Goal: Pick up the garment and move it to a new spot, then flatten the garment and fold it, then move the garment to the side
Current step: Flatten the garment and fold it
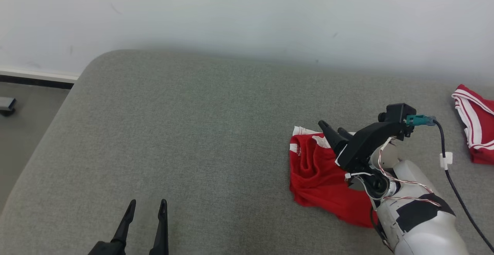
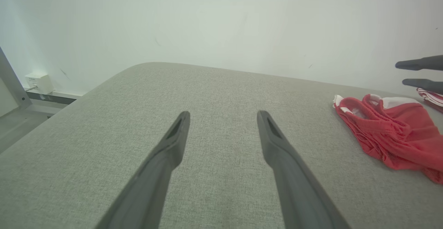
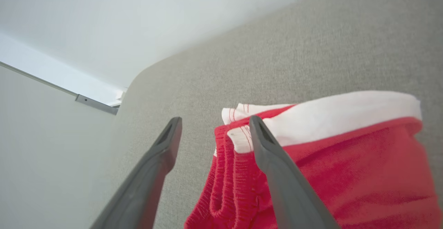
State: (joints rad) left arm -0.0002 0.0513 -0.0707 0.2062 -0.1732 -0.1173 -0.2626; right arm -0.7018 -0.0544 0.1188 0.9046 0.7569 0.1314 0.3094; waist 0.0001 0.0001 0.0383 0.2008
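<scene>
The garment (image 1: 316,174) is a pair of red shorts with white trim, lying crumpled on the grey cushioned surface (image 1: 193,131) at the right. It also appears in the left wrist view (image 2: 391,135) and, close up, in the right wrist view (image 3: 346,173). My right gripper (image 1: 330,126) hovers just over its waistband end, open, with nothing between the fingers (image 3: 214,120); its fingertips also reach into the left wrist view (image 2: 401,73). My left gripper (image 1: 148,201) stands open over bare cushion at the lower left (image 2: 224,113), far from the shorts.
A second red and white striped garment (image 1: 476,127) lies at the far right edge (image 2: 431,97). A dark cable (image 1: 451,178) trails from the right wrist. The cushion's rounded left edge drops to the floor (image 1: 23,131); a white wall stands behind.
</scene>
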